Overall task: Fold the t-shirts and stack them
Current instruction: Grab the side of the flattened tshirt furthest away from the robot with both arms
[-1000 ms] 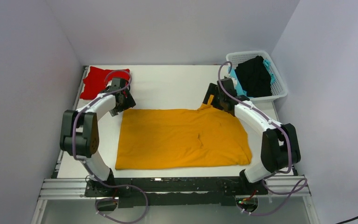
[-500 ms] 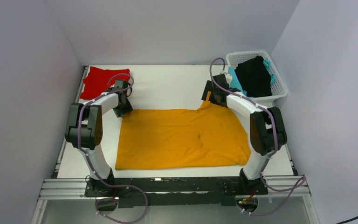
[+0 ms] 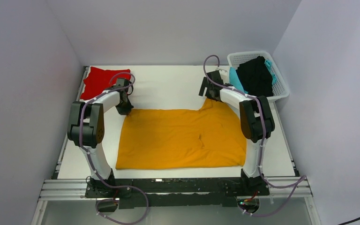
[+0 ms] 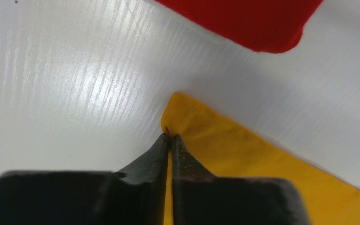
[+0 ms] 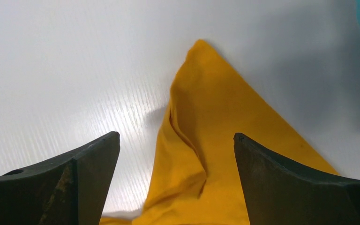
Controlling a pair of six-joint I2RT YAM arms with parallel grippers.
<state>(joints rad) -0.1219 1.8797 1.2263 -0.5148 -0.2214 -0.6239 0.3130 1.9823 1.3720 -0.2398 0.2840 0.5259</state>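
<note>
Aluminium rail [image 3: 61, 190], near edge of the white table [image 3: 168, 86]: carries both arm bases side by side, with purple cables looped around them.

Left arm [image 3: 86, 129], white shell with black joints: rises from its base, elbow bent out to the left, forearm reaching far and inward to the far left corner of the spread shirt.

Right arm [image 3: 255, 119], same build: rises steeply, elbow high on the right, forearm reaching far and leftward to the shirt's far right corner.

Mustard-orange t-shirt [image 3: 183, 138]: soft plain cloth, spread flat across the middle of the table in a rough rectangle, near edge close to the rail, a small crease right of centre.

Left gripper [image 4: 171, 136]: black tapered fingers [image 4: 150, 157] clenched together, pinching the shirt's far left corner, which puckers at their tips.

Right gripper [image 5: 176, 136]: jaws spread wide, grasping nothing. The fingers [image 5: 91, 164] stand either side of a raised, folded peak of the shirt's far right corner.

Red t-shirt [image 3: 101, 80]: folded into a compact pad at the far left corner of the table, just beyond the left gripper.

White plastic lattice basket [image 3: 281, 91]: far right corner. It holds the black t-shirt [image 3: 255, 77], crumpled in a heap, and the teal t-shirt [image 3: 236, 79], showing at the heap's left and right edges.
</note>
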